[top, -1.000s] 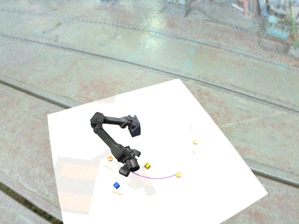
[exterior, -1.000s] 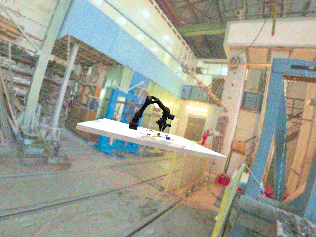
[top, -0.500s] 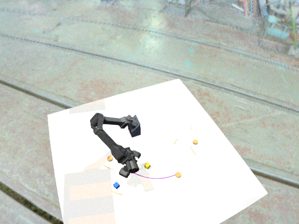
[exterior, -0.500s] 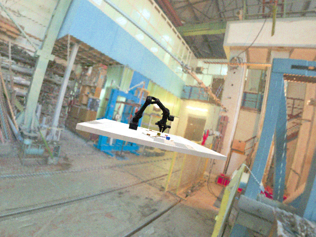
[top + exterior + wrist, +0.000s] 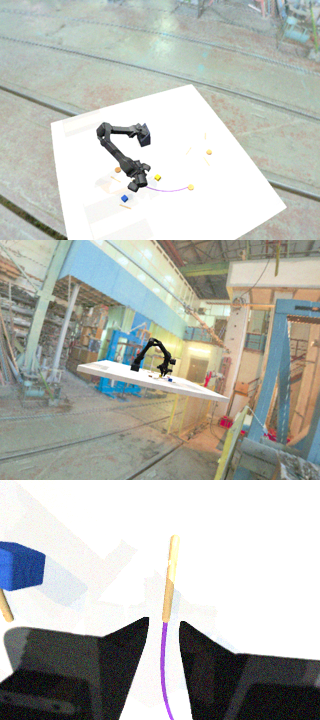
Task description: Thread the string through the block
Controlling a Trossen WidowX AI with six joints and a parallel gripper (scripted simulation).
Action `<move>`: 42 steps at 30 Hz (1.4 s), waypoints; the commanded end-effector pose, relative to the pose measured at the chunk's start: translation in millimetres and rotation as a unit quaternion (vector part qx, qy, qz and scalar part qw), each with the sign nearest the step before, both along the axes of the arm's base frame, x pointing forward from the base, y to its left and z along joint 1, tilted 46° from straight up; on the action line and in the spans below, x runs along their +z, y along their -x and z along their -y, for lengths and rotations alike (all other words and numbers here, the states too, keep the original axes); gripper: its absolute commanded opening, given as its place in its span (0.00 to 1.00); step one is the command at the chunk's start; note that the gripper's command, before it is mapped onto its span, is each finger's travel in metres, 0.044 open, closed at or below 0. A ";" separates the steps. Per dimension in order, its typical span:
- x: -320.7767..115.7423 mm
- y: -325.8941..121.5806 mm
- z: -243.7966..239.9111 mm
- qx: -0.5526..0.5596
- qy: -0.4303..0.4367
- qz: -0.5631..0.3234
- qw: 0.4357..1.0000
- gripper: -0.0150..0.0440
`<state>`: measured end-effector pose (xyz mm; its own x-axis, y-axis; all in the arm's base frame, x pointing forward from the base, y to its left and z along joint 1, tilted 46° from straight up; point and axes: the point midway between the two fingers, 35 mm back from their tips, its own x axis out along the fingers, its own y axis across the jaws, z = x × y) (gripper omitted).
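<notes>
While the end effector (image 5: 139, 178) (image 5: 163, 374) (image 5: 164, 624) points down at the table (image 5: 175, 108) (image 5: 144, 383) (image 5: 260, 540), its fingertips stand narrowly apart, gripping nothing. The purple string (image 5: 168, 191) (image 5: 162, 670) runs between them in the wrist view; whether either finger touches it cannot be told. The stick (image 5: 132, 179) (image 5: 170, 580), joined to the string, lies just beyond the fingertips. The string's opposite end meets a round button (image 5: 190, 187). Near the end effector are a yellow cube (image 5: 157, 177) and, on another side, a blue cube (image 5: 124, 198) (image 5: 170, 380) (image 5: 21, 566) with a loose stick (image 5: 125, 206) (image 5: 6, 606) beside it. A brown disc (image 5: 117, 169) lies near another stick (image 5: 115, 179). Well apart, three sticks surround a lighter disc (image 5: 209, 152). No hole is discernible in either cube.
</notes>
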<state>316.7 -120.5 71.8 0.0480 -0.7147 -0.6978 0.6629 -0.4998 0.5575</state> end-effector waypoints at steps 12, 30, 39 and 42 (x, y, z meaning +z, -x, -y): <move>-15.3 1.4 15.6 0.001 0.001 -0.004 1.000 0.46; -12.3 1.2 13.7 -0.001 0.003 -0.002 1.000 0.25; -4.6 0.7 5.1 -0.001 0.002 -0.002 1.000 0.25; -2.0 0.6 2.2 -0.001 0.002 -0.002 1.000 0.25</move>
<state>315.8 -125.6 66.0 0.0442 -0.7158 -0.6969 0.6689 -0.4969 0.5528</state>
